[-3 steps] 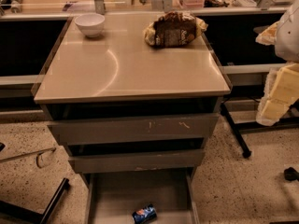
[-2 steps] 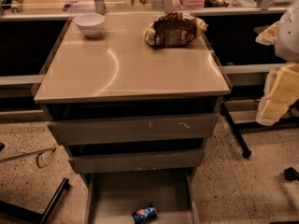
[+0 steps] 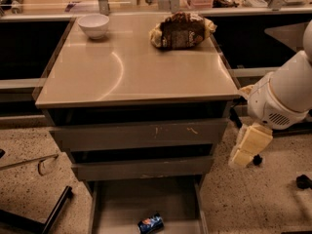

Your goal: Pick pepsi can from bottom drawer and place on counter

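In the open bottom drawer (image 3: 146, 199), the pepsi can (image 3: 150, 223) lies on its side near the front. The end effector (image 3: 248, 147) hangs right of the unit, below the tabletop (image 3: 126, 72); it is spread open. 1 bowl (image 3: 93, 25) and 1 brown bag (image 3: 181, 30) sit on top.

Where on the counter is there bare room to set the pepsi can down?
The counter is bare across its front and middle, up to the white bowl at back left and the brown snack bag at back right; a narrower gap lies between those two. The back edge is crowded. The hand hangs right of the drawers.
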You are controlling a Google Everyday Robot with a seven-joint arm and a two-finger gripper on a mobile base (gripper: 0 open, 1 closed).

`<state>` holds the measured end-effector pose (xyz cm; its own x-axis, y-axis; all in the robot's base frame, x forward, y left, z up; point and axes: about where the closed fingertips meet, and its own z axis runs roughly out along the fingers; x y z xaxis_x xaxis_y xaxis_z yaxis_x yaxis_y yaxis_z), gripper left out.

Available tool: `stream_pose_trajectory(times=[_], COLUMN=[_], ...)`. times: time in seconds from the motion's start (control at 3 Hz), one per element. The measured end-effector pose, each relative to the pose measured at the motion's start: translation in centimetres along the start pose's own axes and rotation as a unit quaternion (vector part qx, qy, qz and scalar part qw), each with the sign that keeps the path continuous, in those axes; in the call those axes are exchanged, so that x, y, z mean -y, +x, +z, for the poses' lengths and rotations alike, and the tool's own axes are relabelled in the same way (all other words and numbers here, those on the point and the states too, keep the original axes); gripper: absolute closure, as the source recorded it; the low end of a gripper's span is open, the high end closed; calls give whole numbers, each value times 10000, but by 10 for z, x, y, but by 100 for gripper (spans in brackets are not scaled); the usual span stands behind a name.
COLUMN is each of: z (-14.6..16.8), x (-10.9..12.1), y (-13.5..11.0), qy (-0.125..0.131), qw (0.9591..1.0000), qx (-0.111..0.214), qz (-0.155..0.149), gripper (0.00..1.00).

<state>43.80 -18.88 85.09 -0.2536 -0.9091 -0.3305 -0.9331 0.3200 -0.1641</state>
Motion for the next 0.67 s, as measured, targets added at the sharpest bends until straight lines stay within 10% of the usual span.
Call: stream_pose_trajectory(times=[0.67], z=[44], x=[-16], y=[1], qy=[-114], qw=[9996], qx=[195], qz=[193], gripper=[0])
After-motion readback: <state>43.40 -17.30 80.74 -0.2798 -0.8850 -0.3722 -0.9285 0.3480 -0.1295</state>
